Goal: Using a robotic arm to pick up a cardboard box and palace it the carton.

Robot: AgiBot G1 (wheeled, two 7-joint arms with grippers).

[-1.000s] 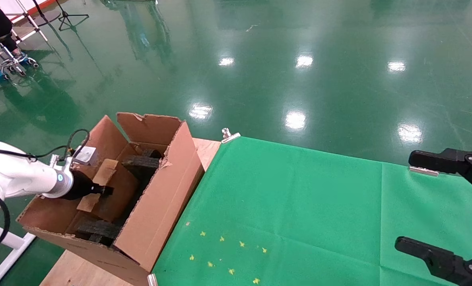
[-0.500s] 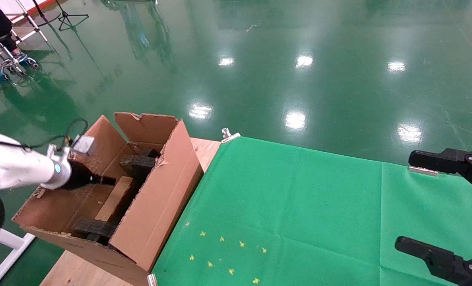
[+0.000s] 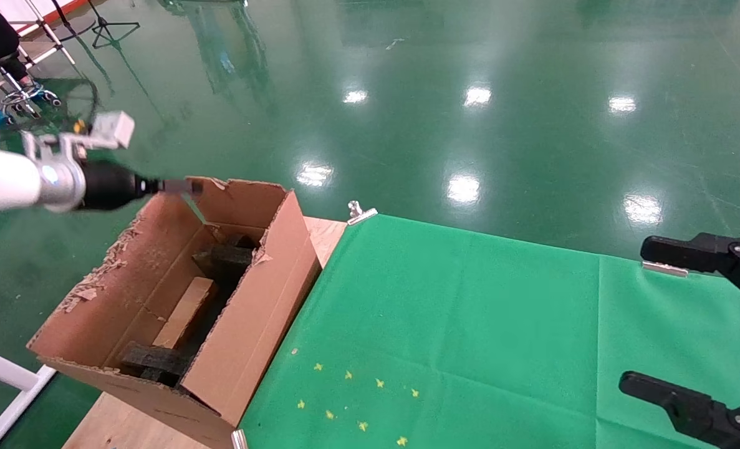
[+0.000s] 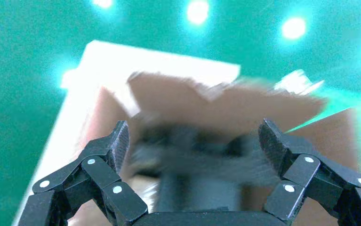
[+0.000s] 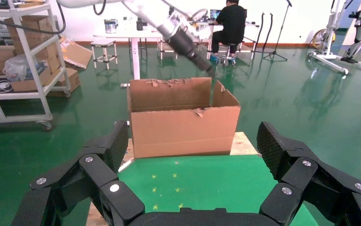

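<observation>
The left hand hangs in the air above the far left corner of the carton, level with the torn top edge of its far flap. In the left wrist view its fingers are spread wide apart with nothing between them. The box lies well below the hand, inside the carton, resting lengthwise on the bottom between two black foam blocks: one toward the far end, one toward the near end. Hand and box are well apart.

The carton stands at the left edge of the surface, on bare wood, with its right flap upright and just beside the green cloth. Its left flap leans outward past the surface's edge, with a ragged rim. Above the carton's opening there is free air on all sides of the hand.

The right hand sits at the right edge of the surface above the cloth, its fingers wide apart and empty, far from the carton. The cloth between the two lies open, marked only by small yellow stars near the front edge.
</observation>
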